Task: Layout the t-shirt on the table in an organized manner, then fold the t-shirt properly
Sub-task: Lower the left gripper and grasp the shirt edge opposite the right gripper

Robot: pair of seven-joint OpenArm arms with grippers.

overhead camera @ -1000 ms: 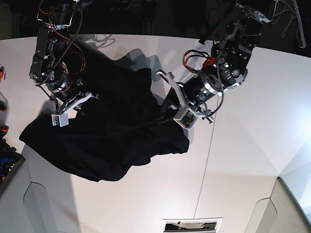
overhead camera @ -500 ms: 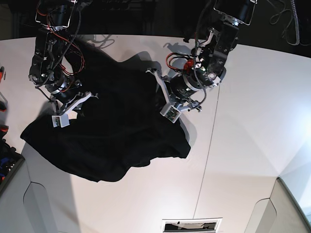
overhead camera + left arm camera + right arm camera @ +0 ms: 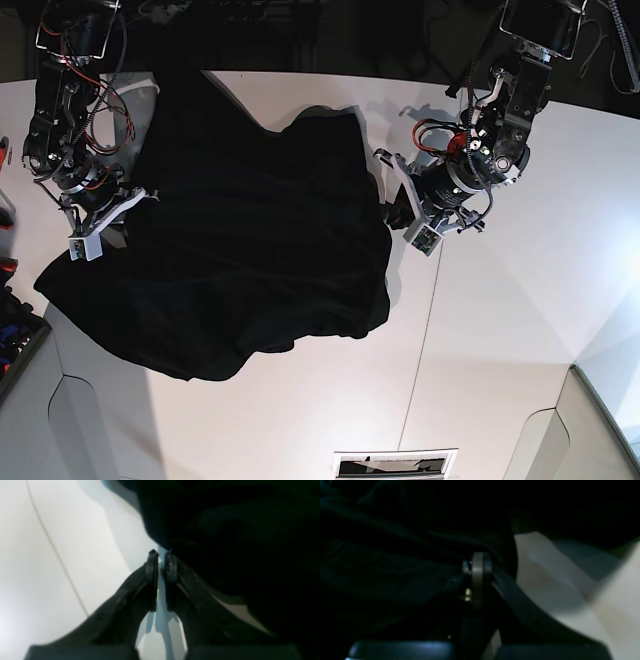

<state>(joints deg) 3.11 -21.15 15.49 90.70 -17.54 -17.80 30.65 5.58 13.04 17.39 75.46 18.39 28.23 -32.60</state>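
Both pincers at opposite shirt edges. Right gripper (image 3: pixel 477 566) clamped on t-shirt (image 3: pixel 240 250). Left gripper (image 3: pixel 161 562) narrow, nothing visibly between pads, cloth just beside. Regrip hem, spread evenly over table (image 3: pixel 500 330).

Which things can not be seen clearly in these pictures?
- Print and tag of the t-shirt: not visible in any view; only plain black cloth shows.
- Left gripper: the left wrist view shows a thin gap between the fingers, table visible through it; the tips meet the shirt edge, a pinch is unclear.
- Right gripper: the right wrist view is dark and blurred; cloth hides what it pinches.
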